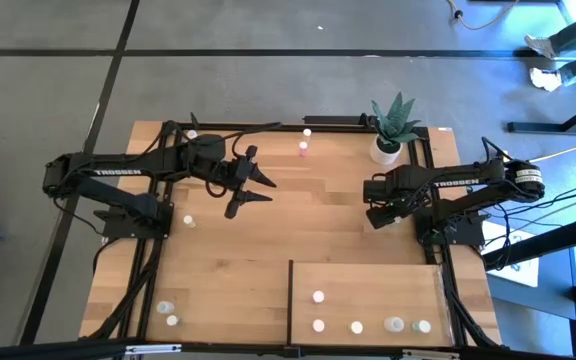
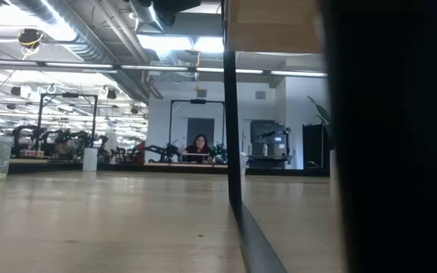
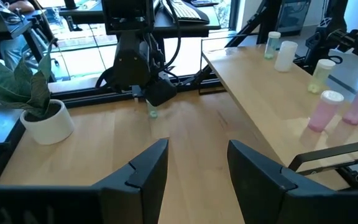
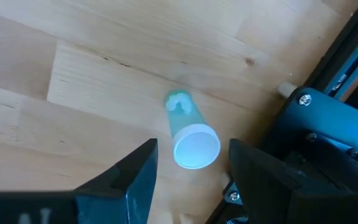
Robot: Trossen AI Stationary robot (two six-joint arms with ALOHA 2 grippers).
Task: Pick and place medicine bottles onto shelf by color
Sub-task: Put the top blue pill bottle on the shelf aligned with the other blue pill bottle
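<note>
Two black jointed arms (image 1: 118, 180) with white TROSSEN lettering

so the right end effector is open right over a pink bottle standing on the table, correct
Not quite: the bottle below the open right end effector is green-tinted with a white cap, not pink. The right wrist view shows it standing on the table, as you said.

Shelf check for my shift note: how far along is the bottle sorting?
Done: five bottles stand on the shelf. In hand: the right gripper, jaws open, hovers over a green bottle. Left: two near the table's far edge, four by the left arm; the left gripper is empty.
</note>
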